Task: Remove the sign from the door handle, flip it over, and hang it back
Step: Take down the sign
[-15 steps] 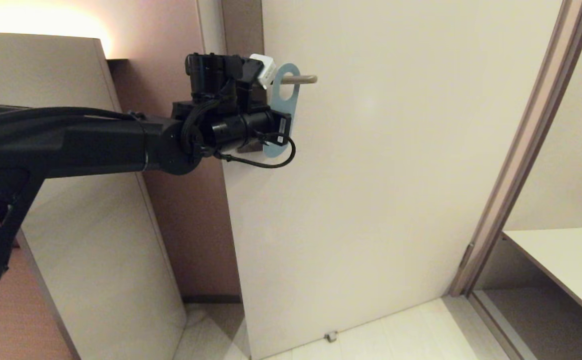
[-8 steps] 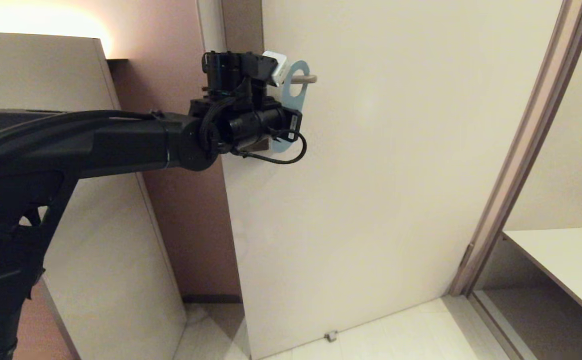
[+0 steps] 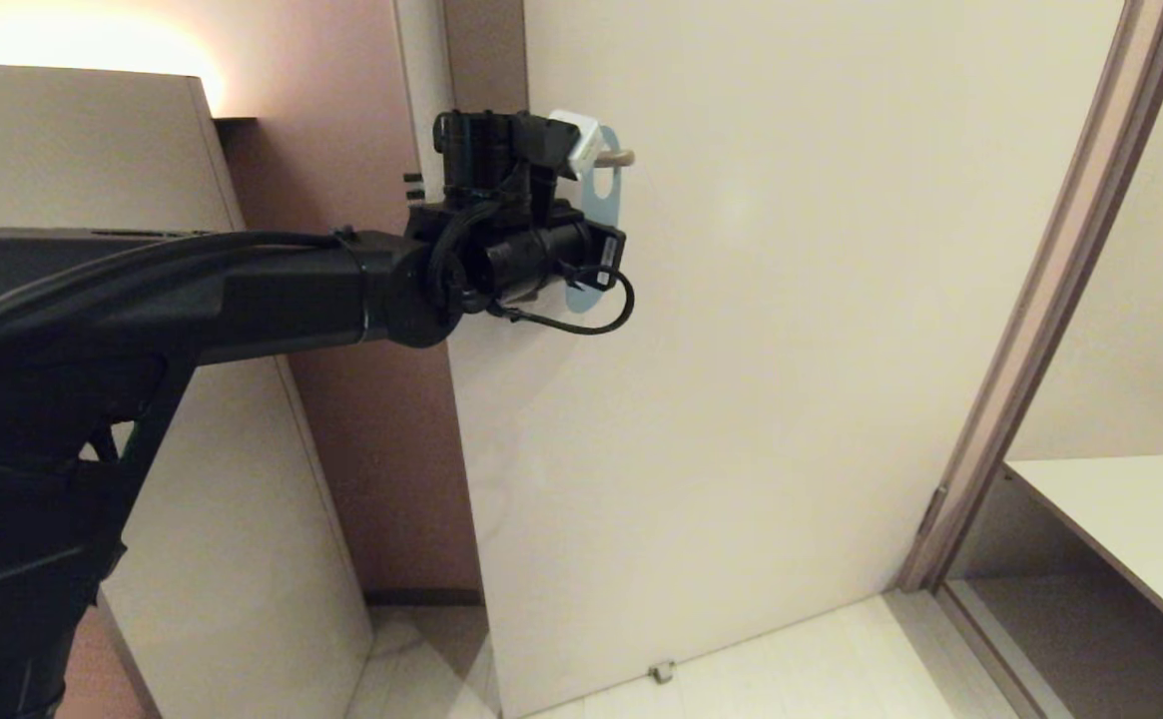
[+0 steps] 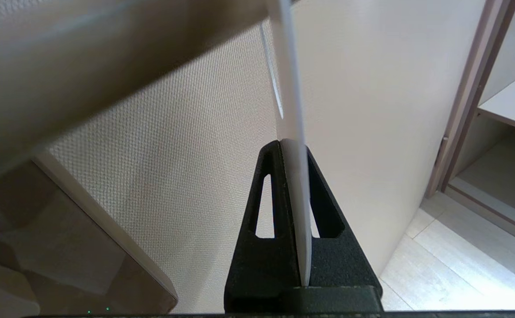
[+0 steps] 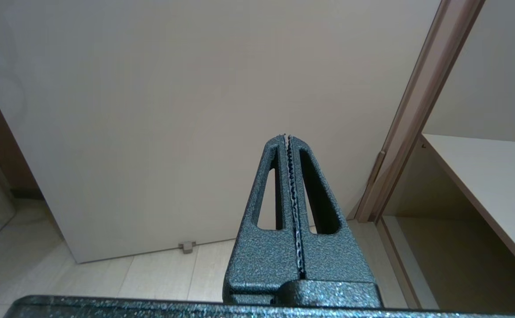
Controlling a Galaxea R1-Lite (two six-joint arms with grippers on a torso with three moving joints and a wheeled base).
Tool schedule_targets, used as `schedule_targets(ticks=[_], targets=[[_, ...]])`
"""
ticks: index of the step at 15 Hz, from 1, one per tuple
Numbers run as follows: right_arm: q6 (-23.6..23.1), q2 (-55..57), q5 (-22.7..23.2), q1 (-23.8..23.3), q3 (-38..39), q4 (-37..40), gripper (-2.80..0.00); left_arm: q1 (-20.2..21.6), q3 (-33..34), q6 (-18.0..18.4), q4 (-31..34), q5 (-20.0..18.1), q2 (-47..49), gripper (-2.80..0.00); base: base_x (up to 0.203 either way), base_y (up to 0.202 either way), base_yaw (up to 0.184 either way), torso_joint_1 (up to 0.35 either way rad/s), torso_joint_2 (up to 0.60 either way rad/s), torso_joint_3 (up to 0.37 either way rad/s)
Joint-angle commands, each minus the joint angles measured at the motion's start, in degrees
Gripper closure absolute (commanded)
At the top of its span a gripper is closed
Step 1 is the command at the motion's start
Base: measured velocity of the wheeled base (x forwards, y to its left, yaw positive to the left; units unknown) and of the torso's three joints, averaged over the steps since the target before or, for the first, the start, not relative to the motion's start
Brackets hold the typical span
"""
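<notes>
Blue, flat card sign [image 3: 601, 200] is hanging edge-on by its oval hole near the tip of the slim grey-beige metal door handle [image 3: 617, 158], against the pale door [image 3: 791, 350]. Left gripper [image 4: 293, 152] is pinching the sign's lower part. Right gripper [image 5: 287, 138] is sitting pressed together, pointing at the door's lower part.
</notes>
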Motion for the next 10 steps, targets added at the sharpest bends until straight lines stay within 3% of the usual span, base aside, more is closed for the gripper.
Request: schedule_targets(ticks=[1, 10], targets=[[-0.07, 0.0, 0.02, 0.0, 0.0, 0.02, 0.0, 0.0, -0.3, 0.06, -0.16, 0.0, 1.09, 0.0, 0.0, 0.0, 0.0, 0.0, 0.0, 0.0], [-0.07, 0.0, 0.02, 0.0, 0.0, 0.02, 0.0, 0.01, -0.56, 0.06, -0.52, -0.44, 2.33, 0.0, 0.0, 0.0, 0.0, 0.0, 0.0, 0.0]])
